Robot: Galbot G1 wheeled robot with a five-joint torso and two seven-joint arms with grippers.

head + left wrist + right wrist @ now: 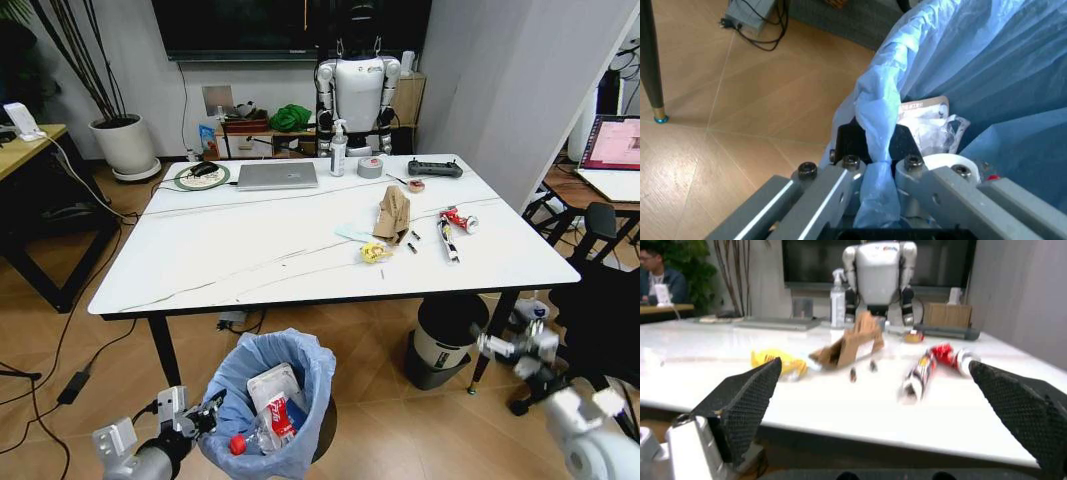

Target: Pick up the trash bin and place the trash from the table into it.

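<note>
The trash bin [300, 365], lined with a crinkly light-blue bag, is low at my front left, before the white table [230, 265]. My left gripper [207, 415] is shut on the bin's bagged rim [878, 107]. White wrappers [928, 126] and a red-white pack [280, 412] lie inside. On the table's right half lie torn brown cardboard [392, 213], a yellow scrap [375, 252] and red-white snack packs [455, 228]. My right gripper [497, 348] is open, at about tabletop height before the right part of the table's front edge, facing the cardboard [850, 342] and snack packs [920, 371].
A white cylinder with a black top [445, 335] stands under the table's right end. On the far side of the table are a silver laptop [277, 175], tape roll [370, 167], spray bottle [338, 148] and black controller [435, 168]. A wooden desk [25, 140] is at the left.
</note>
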